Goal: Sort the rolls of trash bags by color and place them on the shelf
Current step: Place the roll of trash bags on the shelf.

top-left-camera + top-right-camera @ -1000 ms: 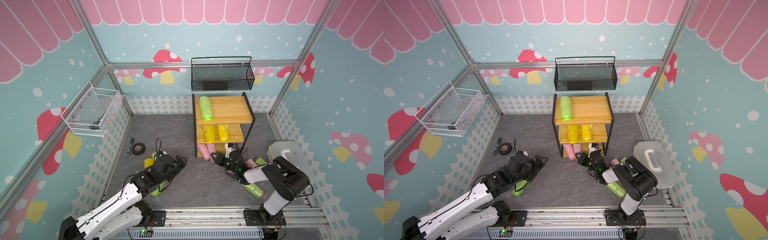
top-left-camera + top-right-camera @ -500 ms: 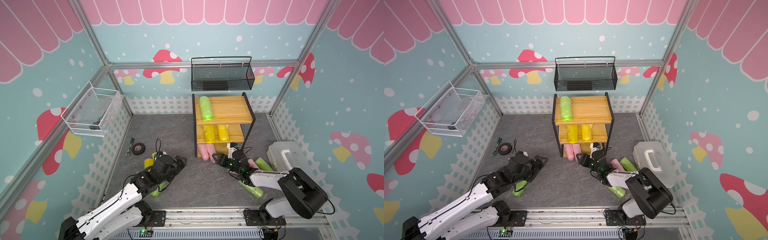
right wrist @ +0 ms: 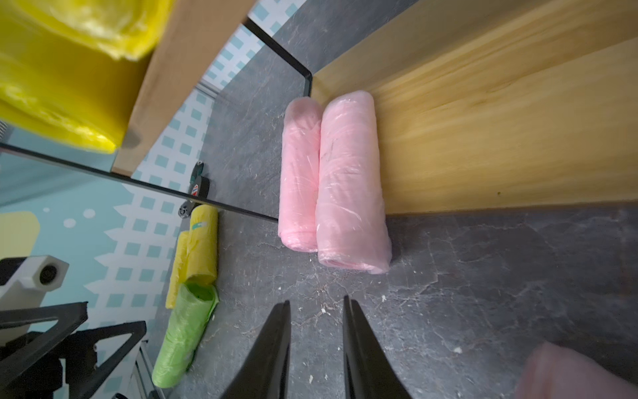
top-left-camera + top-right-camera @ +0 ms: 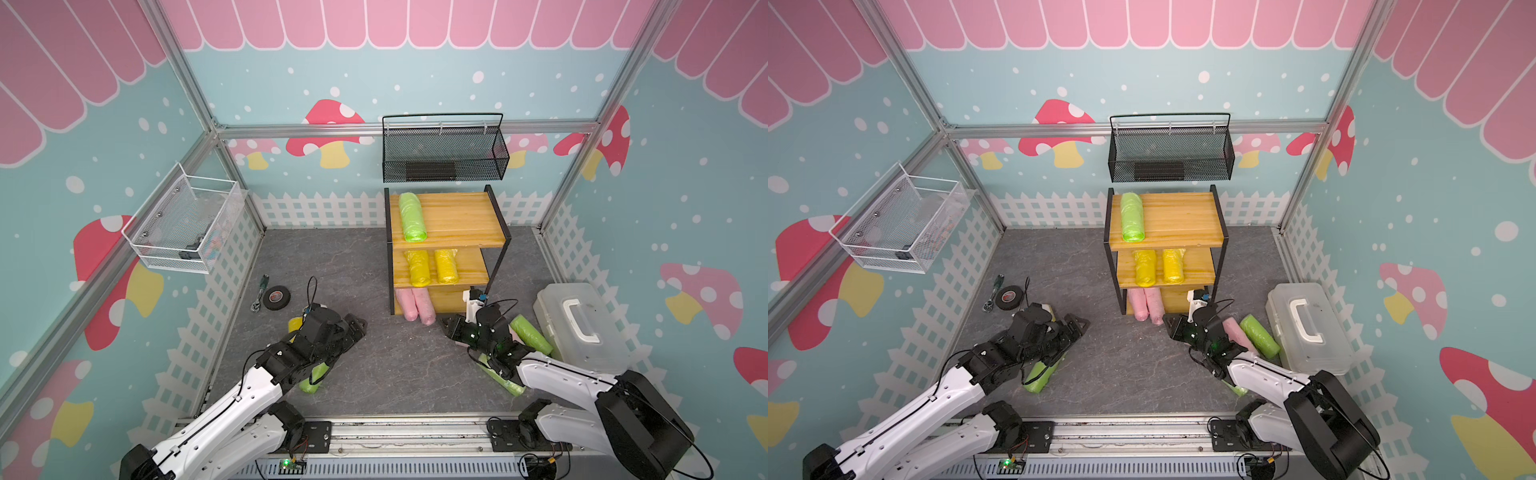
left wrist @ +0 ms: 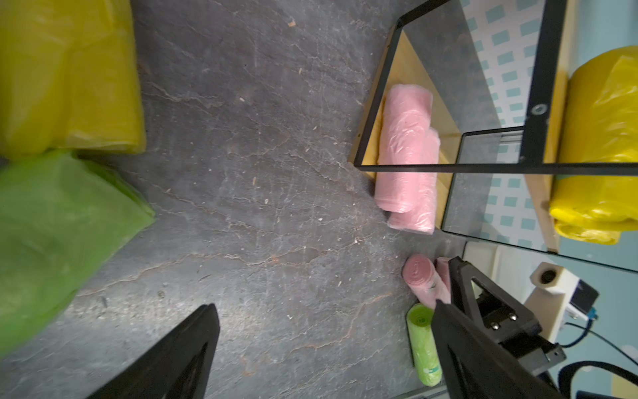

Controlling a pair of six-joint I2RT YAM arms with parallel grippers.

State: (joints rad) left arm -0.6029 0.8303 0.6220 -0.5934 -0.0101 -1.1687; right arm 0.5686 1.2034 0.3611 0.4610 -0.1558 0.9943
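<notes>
the shelf (image 4: 457, 216) is carrying one green roll (image 4: 412, 217) on top, two yellow rolls (image 4: 419, 268) on the middle board and two pink rolls (image 4: 424, 305) poking off the bottom one. the grey floor (image 4: 395, 365) is holding a black tape roll (image 4: 276, 297), a clear box (image 4: 555, 305) and more loose rolls (image 4: 532, 334).

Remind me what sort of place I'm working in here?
Most likely a staged robot test cell dressed as a storeroom: mushroom-print wall panels in an aluminium frame, a wooden shelf holding rolls of trash bags, and a metal mounting rail along the front.
</notes>
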